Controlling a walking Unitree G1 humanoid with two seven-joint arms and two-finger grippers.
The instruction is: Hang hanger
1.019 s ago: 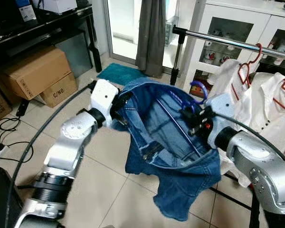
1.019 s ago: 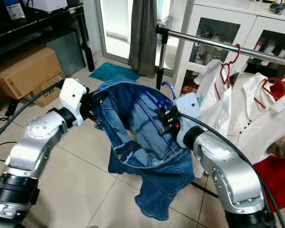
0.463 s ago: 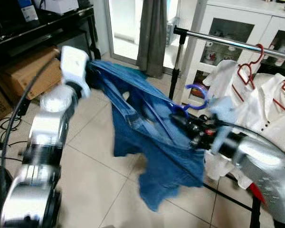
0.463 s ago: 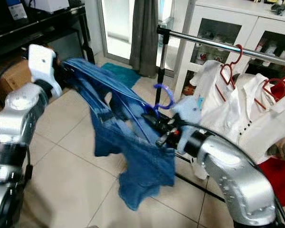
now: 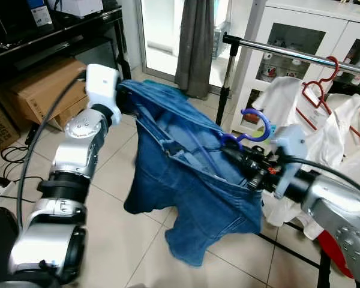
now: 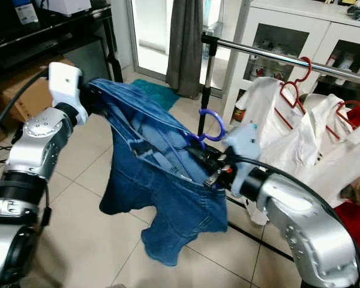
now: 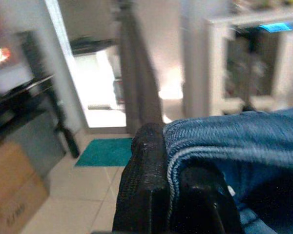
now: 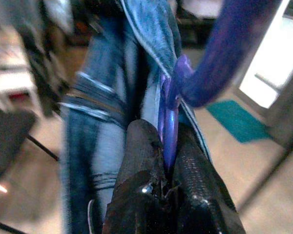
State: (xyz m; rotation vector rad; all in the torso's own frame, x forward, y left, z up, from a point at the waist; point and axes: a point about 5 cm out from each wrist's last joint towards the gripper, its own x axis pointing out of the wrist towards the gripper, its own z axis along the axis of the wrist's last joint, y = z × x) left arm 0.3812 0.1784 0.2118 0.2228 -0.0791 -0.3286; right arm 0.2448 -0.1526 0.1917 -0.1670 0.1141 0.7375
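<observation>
The purple plastic hanger [image 5: 247, 129], its curved hook rising just above the right gripper [image 5: 250, 166], is clamped at the neck between that gripper's black fingers [image 8: 195, 195], below and in front of the shiny metal rail [image 5: 300, 55]. The left gripper [image 5: 125, 103] has its textured fingers [image 7: 144, 190] pinched on the thick waistband hem of the blue denim jeans [image 5: 192, 198]. The jeans stretch between both arms and sag in soft folds above the tiled floor [image 5: 120, 240].

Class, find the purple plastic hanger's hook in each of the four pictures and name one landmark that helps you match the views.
Left eye view: purple plastic hanger hook, right of centre, above the right claw.
Right eye view: centre.
Left wrist view: not seen; blue denim jeans cover that side.
Right wrist view: upper right, blurred.
Shared landmark: the teal floor mat.
</observation>
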